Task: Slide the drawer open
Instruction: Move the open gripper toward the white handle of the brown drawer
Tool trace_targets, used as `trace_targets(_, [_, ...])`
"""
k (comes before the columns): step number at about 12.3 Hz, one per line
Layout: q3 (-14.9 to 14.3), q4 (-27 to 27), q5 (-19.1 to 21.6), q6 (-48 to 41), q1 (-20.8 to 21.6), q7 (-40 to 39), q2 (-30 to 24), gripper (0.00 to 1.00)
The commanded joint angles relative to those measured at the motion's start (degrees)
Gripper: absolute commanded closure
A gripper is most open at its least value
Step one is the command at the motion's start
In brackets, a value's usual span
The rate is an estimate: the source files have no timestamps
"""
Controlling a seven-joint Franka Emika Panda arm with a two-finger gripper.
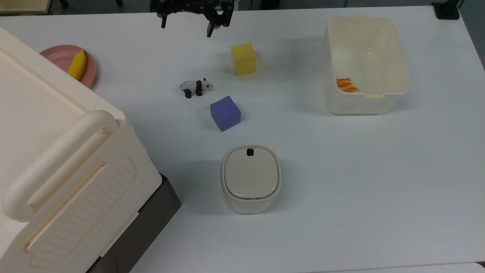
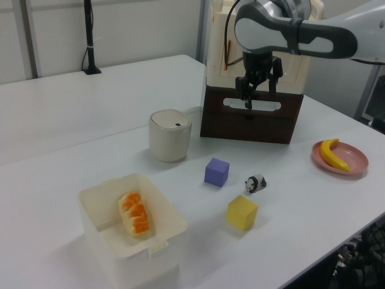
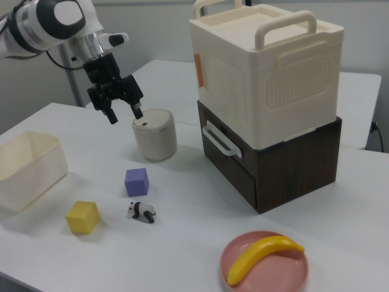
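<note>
My gripper (image 3: 121, 108) is up in the air with fingers spread, holding nothing, well apart from the drawer (image 3: 234, 159) and above the table at about 10 o'clock of the lidded bin (image 3: 155, 133) in the right view. Drawer sits shut at the bottom of the stack, dark wood front under the cream cabinet (image 3: 267, 67). Only sensible grab is the white loop handle (image 3: 218, 139) on its front: hook or pinch it mid-span and pull straight out. I expect a stiff, rigid box that slides with some friction. The handle looks thin and smooth, so it could slip. The unit may drag on the table (image 3: 340, 243) if the drawer sticks. No labels or writing readable anywhere.
</note>
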Motion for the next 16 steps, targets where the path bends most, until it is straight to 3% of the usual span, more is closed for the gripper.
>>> trace_targets(1, [0.1,-6.2,-5.5,5.5,0.6,1.9,-2.6,0.00])
trace_targets(6, [0.3,-12.0,-14.7,11.6,0.9,7.2,-2.1,0.00])
trace_targets(8, [0.4,-14.9,-17.9,14.1,0.9,7.2,-2.2,0.00])
trace_targets(10, [0.7,-18.5,-23.6,19.9,0.6,7.2,-1.8,0.00])
trace_targets(16, [0.7,-21.5,-35.7,32.1,-0.1,3.1,1.6,0.00])
